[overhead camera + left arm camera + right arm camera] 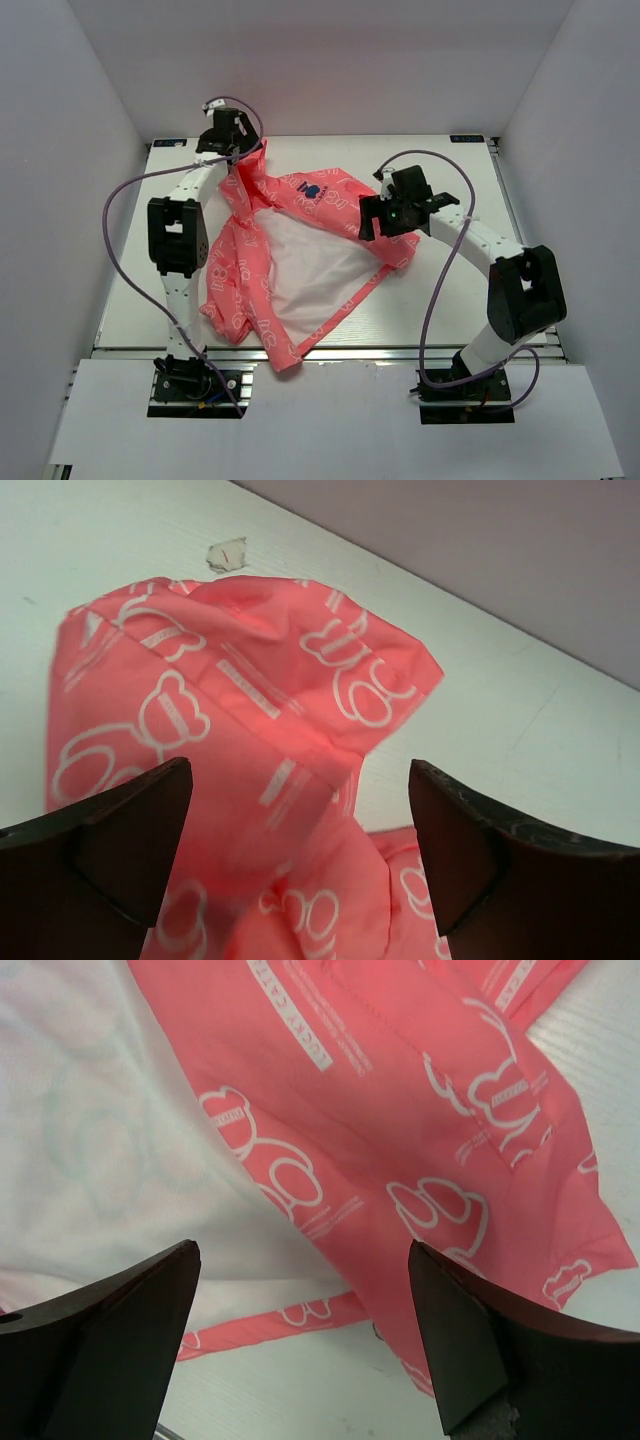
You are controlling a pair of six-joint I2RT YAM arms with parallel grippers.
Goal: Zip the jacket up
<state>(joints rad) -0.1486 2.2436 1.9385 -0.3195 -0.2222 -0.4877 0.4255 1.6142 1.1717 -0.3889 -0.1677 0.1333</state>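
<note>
The coral-pink jacket (262, 262) with white print lies open on the white table (130, 290), its white lining (310, 270) facing up and a dark blue emblem (310, 190) near the collar. My left gripper (235, 152) is open above the bunched hood end at the far left, with pink fabric (260, 740) below and between its fingers. My right gripper (385, 225) is open above the jacket's right front panel (420, 1150), near the lining (110, 1150) and a thin pink edge strip (290, 1312). The zipper pull is not visible.
White walls enclose the table on three sides. A purple cable (125, 215) loops off the left arm and another (440, 270) off the right arm. A small scuff mark (226, 553) is on the table near the back wall. Bare table (460, 290) lies right of the jacket.
</note>
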